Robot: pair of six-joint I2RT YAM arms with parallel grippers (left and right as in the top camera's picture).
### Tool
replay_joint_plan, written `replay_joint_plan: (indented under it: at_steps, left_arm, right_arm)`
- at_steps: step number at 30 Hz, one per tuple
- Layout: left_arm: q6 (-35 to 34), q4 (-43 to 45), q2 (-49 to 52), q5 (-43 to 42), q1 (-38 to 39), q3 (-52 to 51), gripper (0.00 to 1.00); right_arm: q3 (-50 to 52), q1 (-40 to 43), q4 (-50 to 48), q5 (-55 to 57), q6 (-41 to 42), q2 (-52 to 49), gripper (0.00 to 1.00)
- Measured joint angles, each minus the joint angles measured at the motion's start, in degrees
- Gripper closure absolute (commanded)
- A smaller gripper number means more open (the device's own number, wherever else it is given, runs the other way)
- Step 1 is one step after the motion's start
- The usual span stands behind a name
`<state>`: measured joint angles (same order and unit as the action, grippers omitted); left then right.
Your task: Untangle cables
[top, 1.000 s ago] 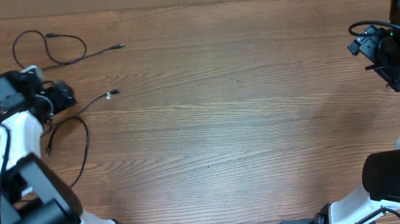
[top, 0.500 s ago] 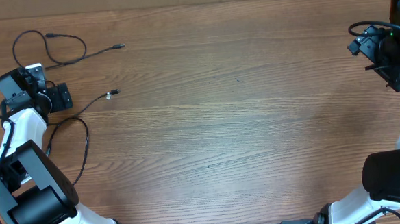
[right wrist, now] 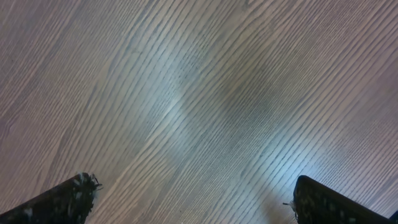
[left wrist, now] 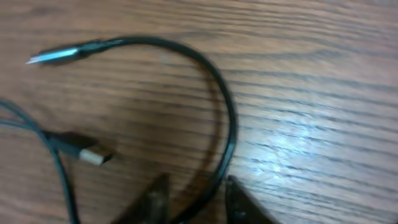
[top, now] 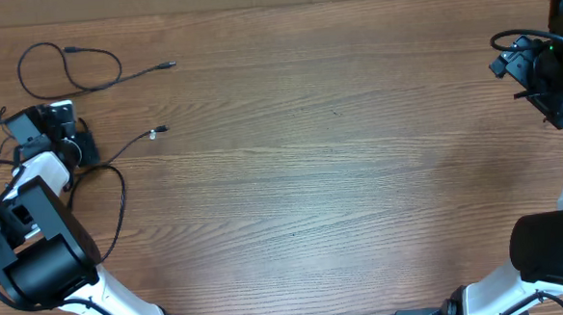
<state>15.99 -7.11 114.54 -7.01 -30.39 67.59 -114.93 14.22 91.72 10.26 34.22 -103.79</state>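
Wood-grain table [top: 360, 173] is carrying all the work at its far-left end, and we are recording nothing on the rest of it. The cables [top: 122, 195] are lying as loose strands around the left gripper [left wrist: 198, 196], well apart from the right gripper [right wrist: 196, 196].

In the left wrist view we are seeing an arched cord [left wrist: 230, 118] running up out of the gap between the two fingertips [left wrist: 155, 196]. It is bending over to the left and ending in a metal-tipped plug [left wrist: 53, 56]. Its long axis at the jaws is lying roughly in line with the fingers, pointing away from the wrist. The visible tips are standing a little wider than the cord. Whether they are pinching it further back, out of frame, we cannot tell.

Just left of that cord, a second strand with a USB plug [left wrist: 93, 155] is lying apart from the arch but near it. We are judging it the likeliest thing to snag if the arched cord is drawn sideways.

From overhead we are noting three runs:
- A far loop [top: 119, 68] beyond the gripper.
- A middle strand [top: 131, 141] reaching out to the right of it.
- A lower loop nearer the arm's base.

The left arm is by far the nearer. The right gripper is hanging over bare wood with its fingers spread wide, holding nothing.
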Motion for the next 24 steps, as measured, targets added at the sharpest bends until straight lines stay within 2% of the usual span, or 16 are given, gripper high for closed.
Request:
replay_joint_plan:
  at_steps: [5, 13, 14, 16, 17, 18, 22, 24]
  left_arm:
    - [-3.52, 1.95, -2.01, -0.02, -0.68, 0.00, 0.96]
    - [-10.27, 1.05, -11.13, -0.26, -0.72, 0.07, 0.96]
    - [-11.19, 0.94, -11.98, -0.63, -0.72, 0.07, 0.88]
    - [-12.28, 0.90, -13.03, -1.86, -0.72, 0.07, 0.64]
    - [-12.11, 0.66, -13.31, -2.64, -0.72, 0.09, 0.48]
    - [-11.76, -0.04, -13.33, -3.61, -0.72, 0.22, 0.37]
    - [-9.53, -2.03, -13.00, -5.55, -0.70, 0.26, 0.31]
    - [-8.72, -1.60, -12.15, -5.97, -0.55, 0.26, 0.32]
  right_arm:
    - [0.00, 0.00, 0.02, 0.02, 0.02, 0.00, 0.00]
    - [0.00, 0.00, -0.04, 0.02, 0.02, 0.00, 0.00]
    - [0.00, -0.02, -0.02, 0.02, 0.02, 0.00, 0.00]
    - [0.00, 0.00, 0.00, 0.02, 0.02, 0.00, 0.00]
    - [0.00, 0.00, -0.02, 0.04, 0.02, 0.00, 0.00]
    - [0.00, 0.00, 0.00, 0.02, 0.04, 0.00, 0.00]
    - [0.00, 0.00, -0.04, 0.04, 0.00, 0.00, 0.00]
    - [0.00, 0.00, -0.02, 0.02, 0.02, 0.00, 0.00]
